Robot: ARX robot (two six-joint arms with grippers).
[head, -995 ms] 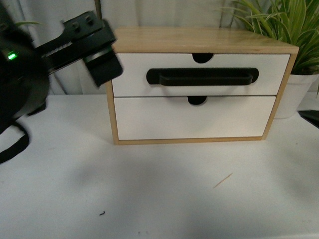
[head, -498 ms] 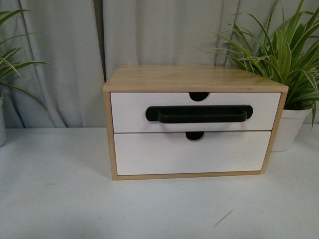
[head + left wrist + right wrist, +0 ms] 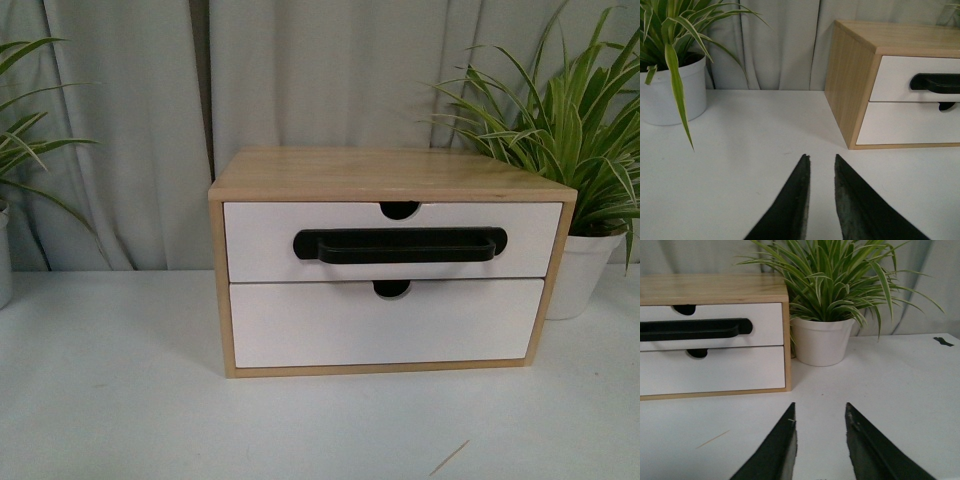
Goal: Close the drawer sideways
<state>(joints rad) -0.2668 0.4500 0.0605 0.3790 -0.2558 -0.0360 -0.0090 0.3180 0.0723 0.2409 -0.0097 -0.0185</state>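
The drawer [image 3: 260,245] is the upper one in a small wooden cabinet [image 3: 380,172] in the middle of the front view. It has a white front, a long black bar handle [image 3: 400,245] and a semicircular notch on top. Its front sits flush with the cabinet frame. It also shows in the left wrist view [image 3: 895,80] and the right wrist view [image 3: 765,320]. Neither gripper shows in the front view. My left gripper [image 3: 821,159] is open and empty over the white table, left of the cabinet. My right gripper [image 3: 820,410] is open and empty, in front of the cabinet's right end.
A plain white lower drawer [image 3: 385,325] sits under the handled one. A potted plant in a white pot [image 3: 585,270] stands right of the cabinet, and another [image 3: 675,92] stands to its left. A thin wooden sliver [image 3: 450,458] lies on the table [image 3: 110,400]. Grey curtains hang behind.
The left arm, which crossed the upper left of the front view a second ago, has left it. The cabinet now sits lower in that view and more curtain shows.
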